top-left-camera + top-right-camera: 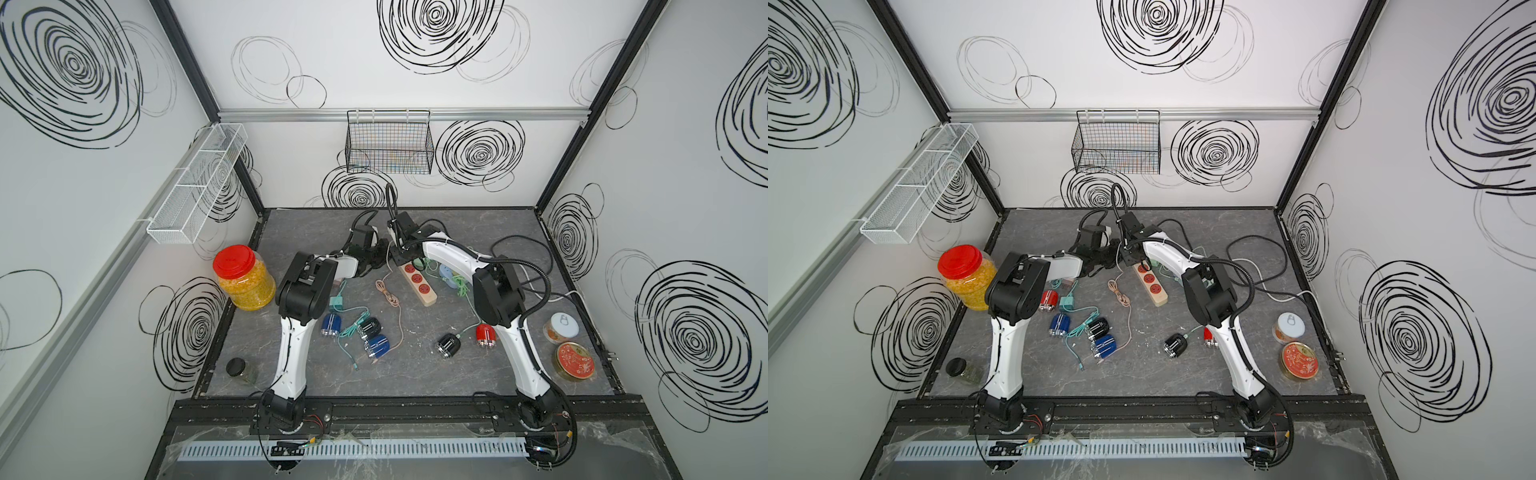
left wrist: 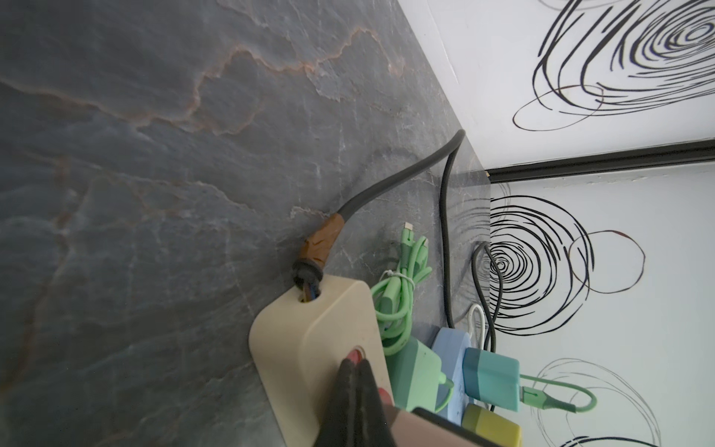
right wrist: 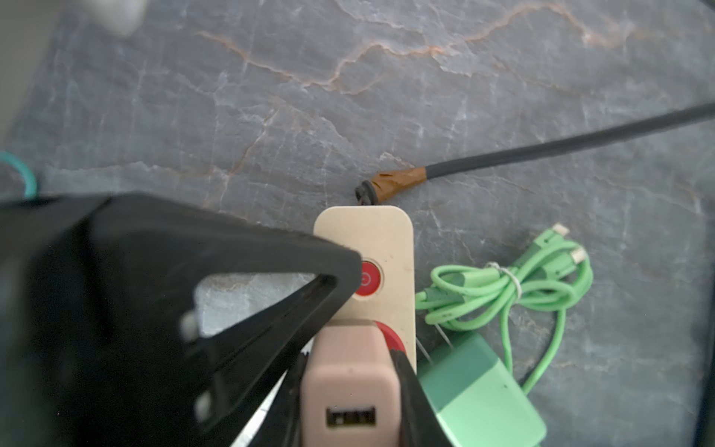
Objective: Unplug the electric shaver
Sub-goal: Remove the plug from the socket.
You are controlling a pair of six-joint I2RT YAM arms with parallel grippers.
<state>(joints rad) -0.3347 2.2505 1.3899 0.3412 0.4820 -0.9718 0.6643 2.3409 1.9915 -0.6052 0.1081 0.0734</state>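
Note:
A beige power strip (image 1: 419, 286) (image 3: 387, 240) with red sockets lies at the table's back middle. A pink USB charger (image 3: 350, 371) sits in its socket nearest the red switch (image 3: 367, 278); its USB port is empty. My right gripper (image 3: 350, 354) (image 1: 405, 254) is shut on the charger's two sides. My left gripper (image 2: 354, 362) (image 1: 377, 259) is shut, with its tips pressed on the strip beside the switch. Several small shavers lie nearer the front: blue (image 1: 331, 324), black (image 1: 448, 344), red (image 1: 486, 336). A loose pink cable (image 1: 390, 299) runs towards another blue shaver (image 1: 378, 347).
A green charger (image 3: 476, 391) and a coiled green cable (image 3: 503, 286) lie against the strip's right side, with a blue strip (image 2: 450, 348) holding more chargers. A red-lidded jar (image 1: 243, 278) stands at the left. Two tins (image 1: 561, 328) sit at the right. The strip's dark cord (image 3: 561, 147) trails away.

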